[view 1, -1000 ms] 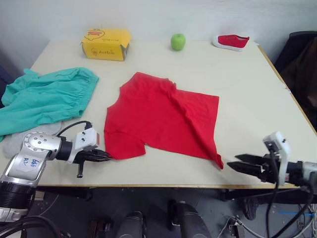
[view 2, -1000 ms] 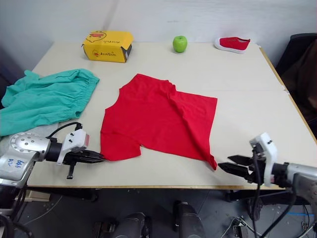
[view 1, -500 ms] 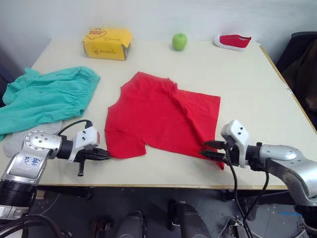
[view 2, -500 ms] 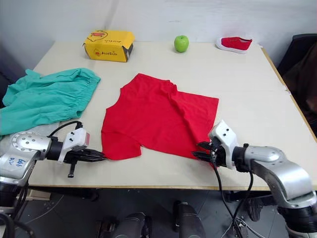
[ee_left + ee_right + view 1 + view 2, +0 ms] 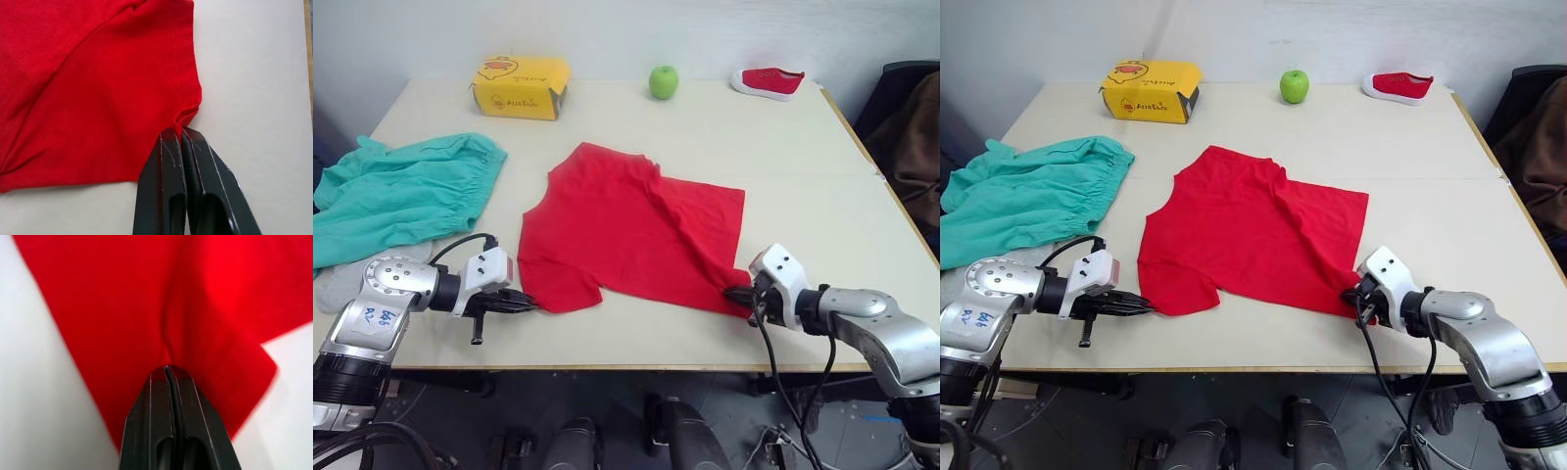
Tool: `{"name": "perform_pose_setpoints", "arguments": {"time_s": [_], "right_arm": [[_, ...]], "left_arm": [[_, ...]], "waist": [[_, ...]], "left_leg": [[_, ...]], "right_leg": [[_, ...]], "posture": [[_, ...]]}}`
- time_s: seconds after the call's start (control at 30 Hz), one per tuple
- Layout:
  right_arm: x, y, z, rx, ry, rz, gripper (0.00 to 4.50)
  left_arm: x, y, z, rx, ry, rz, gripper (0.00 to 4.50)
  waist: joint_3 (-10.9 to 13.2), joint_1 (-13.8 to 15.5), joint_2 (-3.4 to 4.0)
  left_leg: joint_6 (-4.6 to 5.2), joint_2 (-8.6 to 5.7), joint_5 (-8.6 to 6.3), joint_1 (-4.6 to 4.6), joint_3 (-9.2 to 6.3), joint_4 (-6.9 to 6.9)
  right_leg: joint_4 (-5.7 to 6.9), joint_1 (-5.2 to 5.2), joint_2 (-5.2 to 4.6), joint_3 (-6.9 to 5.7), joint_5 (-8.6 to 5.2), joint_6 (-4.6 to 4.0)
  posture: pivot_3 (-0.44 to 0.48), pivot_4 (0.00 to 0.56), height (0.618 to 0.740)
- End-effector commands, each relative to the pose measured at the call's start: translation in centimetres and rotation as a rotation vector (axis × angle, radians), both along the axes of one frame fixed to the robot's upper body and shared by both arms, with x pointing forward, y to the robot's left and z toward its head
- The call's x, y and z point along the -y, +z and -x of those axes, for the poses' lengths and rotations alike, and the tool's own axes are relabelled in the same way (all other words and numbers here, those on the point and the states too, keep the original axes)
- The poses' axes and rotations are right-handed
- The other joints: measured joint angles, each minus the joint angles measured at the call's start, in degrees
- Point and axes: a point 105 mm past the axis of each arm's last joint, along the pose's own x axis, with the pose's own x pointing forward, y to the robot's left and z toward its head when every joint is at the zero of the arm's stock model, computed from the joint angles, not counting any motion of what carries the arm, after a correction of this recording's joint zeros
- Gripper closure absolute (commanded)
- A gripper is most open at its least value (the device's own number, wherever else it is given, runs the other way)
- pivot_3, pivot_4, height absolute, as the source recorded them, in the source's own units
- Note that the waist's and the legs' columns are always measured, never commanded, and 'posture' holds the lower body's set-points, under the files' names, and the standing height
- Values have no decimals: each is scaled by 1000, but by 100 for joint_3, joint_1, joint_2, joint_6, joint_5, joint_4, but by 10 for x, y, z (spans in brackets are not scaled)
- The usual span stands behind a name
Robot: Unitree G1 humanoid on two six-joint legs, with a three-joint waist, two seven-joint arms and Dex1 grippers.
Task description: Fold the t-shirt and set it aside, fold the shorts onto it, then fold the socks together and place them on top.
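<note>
You are at the very start of the job: the bright red short-sleeved cotton t-shirt [image 5: 631, 230] lies spread in the middle of the pale table [image 5: 803, 176], partly doubled over on itself with a diagonal crease, but not yet folded into a neat stack and not set aside. Your left pincer [image 5: 182, 133] is clenched on the hem of the near-left sleeve, the cloth puckering where the two black fingers meet. Your right pincer [image 5: 167, 368] is likewise closed on the near-right corner of the shirt, with a small ridge of red fabric rising from between the tips. So both near corners are in hand, and I judge the step in progress to be the first fold of the shirt, probably carrying the near edge away from you over the rest. Everything after that is untouched: the teal soft-fabric shorts with the gathered waistband [image 5: 401, 191] lie crumpled at the left of the table, well apart from the shirt, and the light grey knit socks [image 5: 342, 279] sit just under their near edge, partly hidden by your left arm. At the far side stand a yellow cardboard box [image 5: 521, 86], a green apple [image 5: 664, 81] and a small red shoe [image 5: 767, 81], all clear of the working area. By my reckoning, shirt fold, shorts fold and sock pairing all remain.
</note>
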Motion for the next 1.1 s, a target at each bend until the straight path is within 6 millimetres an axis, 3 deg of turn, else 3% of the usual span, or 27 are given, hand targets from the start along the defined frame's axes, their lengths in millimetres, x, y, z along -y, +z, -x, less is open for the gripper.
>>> {"name": "perform_pose_setpoints", "arguments": {"time_s": [0.03,0.17,0.3,0.43,0.53,0.7,0.97,1.1], "right_arm": [[36,20,-6,66,-36,70,4479],[28,41,7,110,121,22,4479],[17,46,25,103,247,31,4479],[9,37,47,90,385,131,3304],[10,22,53,125,470,273,2299],[18,7,46,171,495,392,2299],[15,-4,29,196,465,400,2299],[14,-9,27,191,468,410,3230]], "left_arm": [[-10,2,4,5,6,-24,4500],[-15,1,3,6,14,-30,4500],[-14,1,3,11,10,-29,4500],[-14,1,3,14,5,-27,4500],[-15,1,3,15,3,-29,4500],[-16,2,2,21,6,-30,4500],[-17,3,3,23,6,-29,4500],[-18,3,3,21,13,-28,4500]], "waist": [[0,10,0],[0,12,0],[0,-2,0],[0,15,0],[0,20,0],[0,1,0],[-1,-3,-1],[-4,-7,-7]], "left_leg": [[0,0,0,0,0,0],[7,0,-4,-1,-1,0],[11,1,-6,1,0,-1],[11,1,-6,1,-1,0],[11,1,-6,2,-1,0],[-12,0,6,6,5,0],[-20,0,10,8,6,1],[-19,0,10,11,6,1]], "right_leg": [[-1,0,0,0,0,0],[0,-2,2,-1,0,0],[5,-1,3,-1,0,0],[4,0,3,-1,0,0],[3,2,2,-1,0,0],[4,2,4,0,0,0],[7,3,6,2,0,0],[8,5,6,3,0,0]], "posture": [[0,150,740],[0,150,740],[0,150,740],[0,150,740],[0,150,740],[0,150,740],[0,150,740],[0,150,740]]}}
